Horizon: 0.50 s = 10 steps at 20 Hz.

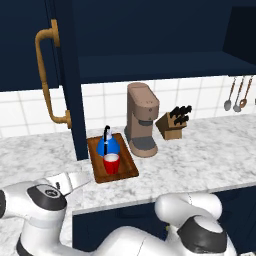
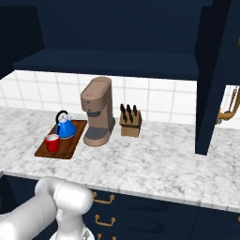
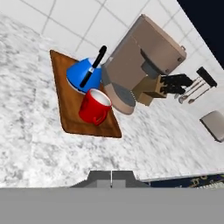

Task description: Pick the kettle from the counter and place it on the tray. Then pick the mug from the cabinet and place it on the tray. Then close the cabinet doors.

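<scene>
The blue kettle (image 1: pixel 107 145) and the red mug (image 1: pixel 111 163) are seen standing together on the wooden tray (image 1: pixel 127 168), beside the tan coffee machine (image 1: pixel 141 119) on the marble counter (image 1: pixel 210 155). The cabinet doors (image 1: pixel 62 75) are found open. The gripper (image 3: pixel 111 177) is glimpsed at the hand view's lower edge, apparently closed and empty, though this cannot be told for certain.

We saw the arm (image 1: pixel 125 240) in the left base view as a run of smooth, glossy white rounded shells, thick and tube-like, swelling into bulbous housings at each joint. Two joints wore dark grey, nearly black round caps, one at the left (image 1: pixel 45 196) with a lighter ring set in its face, one at the lower right (image 1: pixel 205 235). A short, blockier white segment (image 1: pixel 75 181) jutted from the left joint. In the right base view we had another fat white link (image 2: pixel 58 206), matte and softly shaded, no cables or markings on it.
</scene>
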Available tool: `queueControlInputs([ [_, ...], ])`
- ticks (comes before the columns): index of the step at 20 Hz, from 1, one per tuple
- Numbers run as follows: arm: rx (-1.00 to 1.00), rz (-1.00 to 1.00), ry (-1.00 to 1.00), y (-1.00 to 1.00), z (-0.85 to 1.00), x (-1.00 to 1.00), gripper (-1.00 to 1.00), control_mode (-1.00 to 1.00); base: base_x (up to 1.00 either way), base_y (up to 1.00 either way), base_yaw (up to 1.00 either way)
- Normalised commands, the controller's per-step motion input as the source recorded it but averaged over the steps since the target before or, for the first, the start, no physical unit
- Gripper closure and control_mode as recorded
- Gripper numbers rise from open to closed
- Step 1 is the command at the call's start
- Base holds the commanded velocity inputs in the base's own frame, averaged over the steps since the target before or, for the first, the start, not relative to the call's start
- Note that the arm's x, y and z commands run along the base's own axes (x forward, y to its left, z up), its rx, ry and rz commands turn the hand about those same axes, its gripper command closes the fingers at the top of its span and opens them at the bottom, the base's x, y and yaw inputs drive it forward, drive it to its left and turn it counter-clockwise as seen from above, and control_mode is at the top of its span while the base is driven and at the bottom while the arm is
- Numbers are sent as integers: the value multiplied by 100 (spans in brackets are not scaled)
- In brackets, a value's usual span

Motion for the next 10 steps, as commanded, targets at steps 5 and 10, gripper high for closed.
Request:
queueControlInputs([
  [5, -13, 0, -13, 0, 0, -7, 100, -100, 0, 0, 0],
  [10, -11, 4, -6, 0, 15, -6, 100, -100, 0, 0, 0],
])
